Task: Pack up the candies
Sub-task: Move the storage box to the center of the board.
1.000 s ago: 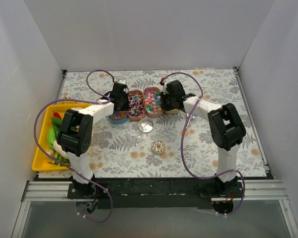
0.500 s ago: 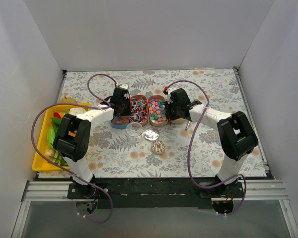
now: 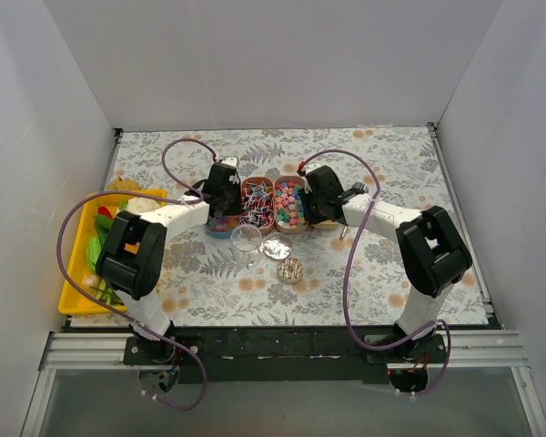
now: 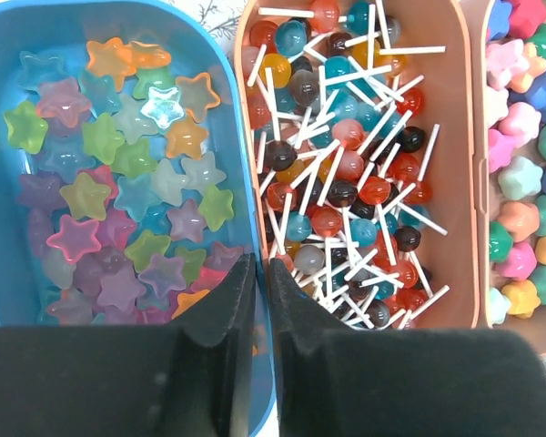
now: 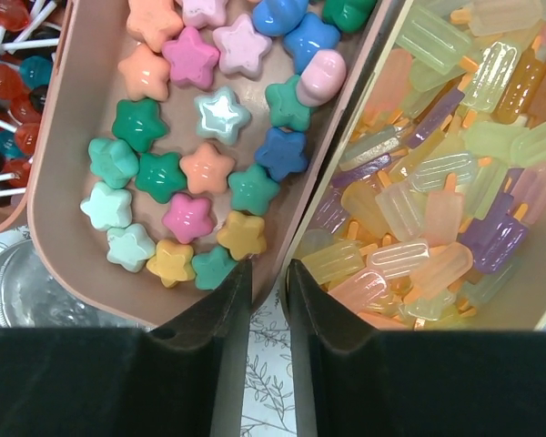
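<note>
Candies [image 4: 346, 182] fill four oval trays set side by side in a row about the middle of the tabletop [image 3: 409, 182], their long sides touching. From the left edge toward the right: a blue tray [image 4: 64, 23] of translucent star gummies [image 4: 118, 173], a pink tray [image 4: 455, 273] of ball lollipops on white sticks, a second pink tray [image 5: 73, 264] of opaque pastel stars [image 5: 187, 168], and a cream tray [image 5: 537, 309] of translucent popsicle gummies [image 5: 419, 200].

The left pincer [image 4: 261, 269] reaches over the near end of the row. Its fingers are almost together. One dips into the blue tray and the other into the lollipop tray, pinching the blue tray's rim where the two trays meet.

The right pincer [image 5: 268, 269] sits likewise at the near end. One finger is inside the pastel-star tray and the other inside the cream tray, closed in on the two adjoining walls. A sliver of flowered tabletop shows in the narrow gap below them.

Just nearer than the trays stand a clear glass jar [image 3: 247, 239], a shiny round lid [image 3: 275, 248] beside it and a small round dish [image 3: 290, 269] of pale bits. A yellow bin [image 3: 73, 296] with green and red toy vegetables [image 3: 98, 241] lies along the left edge.
</note>
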You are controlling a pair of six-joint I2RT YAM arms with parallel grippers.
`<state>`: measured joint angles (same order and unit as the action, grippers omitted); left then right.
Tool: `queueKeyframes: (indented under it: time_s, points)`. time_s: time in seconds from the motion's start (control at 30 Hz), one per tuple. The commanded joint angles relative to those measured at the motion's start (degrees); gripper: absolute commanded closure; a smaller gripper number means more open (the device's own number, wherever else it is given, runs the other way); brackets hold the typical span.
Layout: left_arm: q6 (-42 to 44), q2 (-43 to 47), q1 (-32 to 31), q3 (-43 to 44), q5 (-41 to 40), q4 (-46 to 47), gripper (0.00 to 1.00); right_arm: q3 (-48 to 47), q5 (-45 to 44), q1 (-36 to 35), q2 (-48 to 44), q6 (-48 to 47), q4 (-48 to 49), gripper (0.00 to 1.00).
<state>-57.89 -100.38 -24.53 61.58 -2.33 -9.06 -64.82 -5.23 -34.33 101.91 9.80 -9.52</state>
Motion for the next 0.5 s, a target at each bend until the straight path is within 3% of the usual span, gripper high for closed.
queueKeyframes:
  time_s: [0.0,0.1,0.23,0.47]
  points:
    - [-0.3,2.6,-3.1,0.5,4.3,-5.3,0.84,-1.4,-1.3,-1.6,-2.8,3.1,-5.2,0.67]
    - [-0.4,3.5,-3.1,2.7,4.1,-5.7,0.66,-3.7,-0.5,-1.6,-3.9,3.8,-7.3,0.50]
    - [-0.4,3.6,-3.1,4.3,3.9,-5.8,0.53,-5.1,-1.9,-1.6,-5.6,4.3,-7.4,0.29]
    - [-0.6,4.3,-3.1,7.2,1.4,-7.3,0.41,-7.4,-8.4,-1.2,-8.8,6.4,-11.6,0.23]
